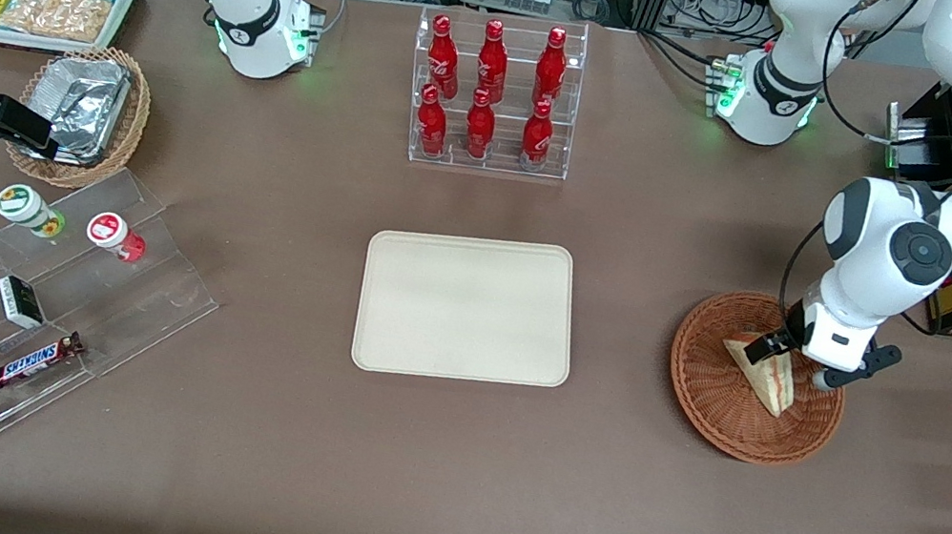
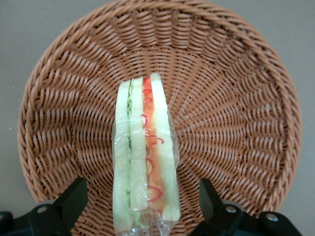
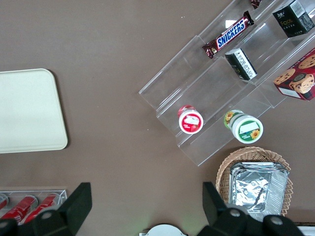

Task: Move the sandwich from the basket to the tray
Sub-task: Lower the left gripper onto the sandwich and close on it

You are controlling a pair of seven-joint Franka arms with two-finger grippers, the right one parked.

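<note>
Gripper (image 1: pixel 779 349) low over basket (image 1: pixel 710 398), fingers spread astride sandwich (image 1: pixel 763 371); bare table (image 1: pixel 630 331) between basket and tray (image 1: pixel 469 308); bottle rack (image 1: pixel 493 96) farther from camera than tray.

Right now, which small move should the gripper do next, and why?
Probably lower a little and close. The gripper is open over the basket, its fingers apart on either side of the sandwich, not gripping it, and the tray holds nothing.

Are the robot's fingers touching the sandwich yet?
Apart. In the left wrist view the gripper is open over the basket, and woven wicker shows between each finger and the wrapped sandwich.
</note>
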